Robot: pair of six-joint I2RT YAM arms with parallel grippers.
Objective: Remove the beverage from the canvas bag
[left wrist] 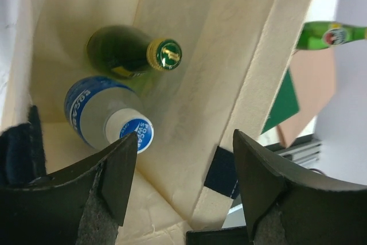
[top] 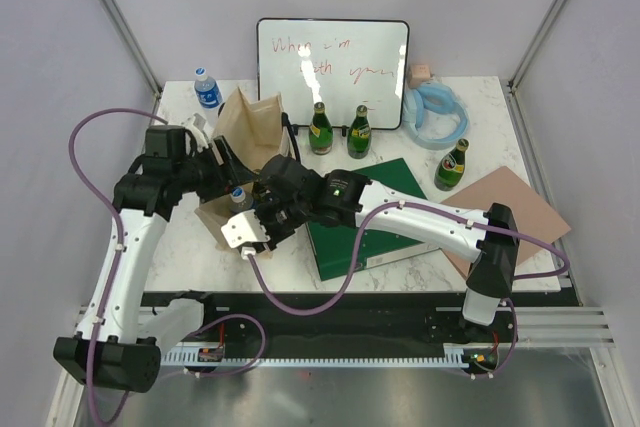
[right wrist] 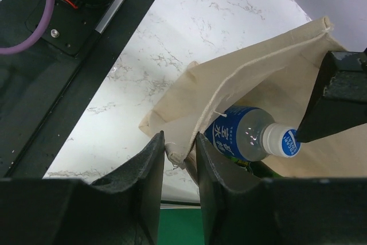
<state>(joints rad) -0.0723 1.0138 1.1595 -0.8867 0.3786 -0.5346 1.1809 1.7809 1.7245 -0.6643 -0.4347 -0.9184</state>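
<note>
Right pincer [right wrist: 179, 147] is pinching the rim of the canvas bag [top: 252, 125] on its near side, jaws narrow with fabric caught between them. Left pincer [left wrist: 186, 142] is hanging wide open at the bag's mouth, one finger over the inside and the other seemingly outside the wall. Bag is standing open on the left part of the table [top: 195, 269], near the whiteboard [top: 333, 57]. Inside, a green glass bottle [left wrist: 123, 53] and a blue-label plastic bottle [left wrist: 94, 113] are sitting just beside each other, caps toward the mouth.
</note>
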